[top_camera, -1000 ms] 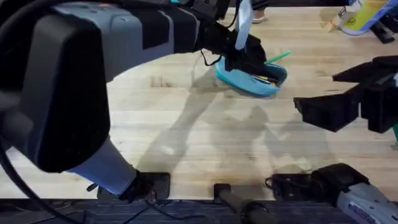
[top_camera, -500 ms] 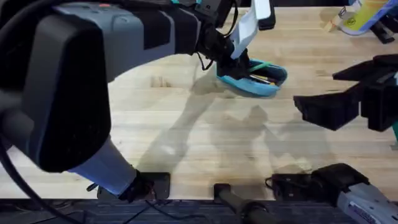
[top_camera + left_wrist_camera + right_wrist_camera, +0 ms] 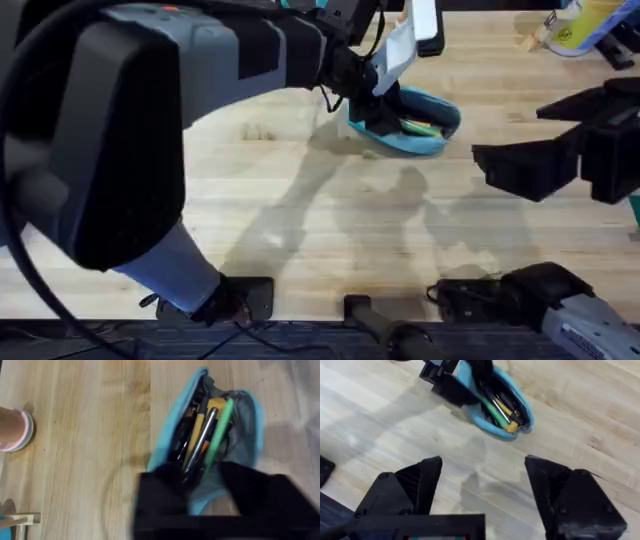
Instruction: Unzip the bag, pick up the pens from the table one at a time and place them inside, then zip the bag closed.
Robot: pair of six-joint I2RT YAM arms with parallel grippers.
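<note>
The bag (image 3: 235,435) lies open, the green pen (image 3: 216,435) seen inside. The left gripper (image 3: 210,492) is spread above it; the right gripper (image 3: 482,485) is held apart nearby.

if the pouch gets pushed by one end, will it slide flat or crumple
Probably crumple: the pouch is soft fabric and gapes open, sides sagging. The pens inside may stiffen it lengthwise, so it could partly slide. Loose pens might shift toward the open mouth.
</note>
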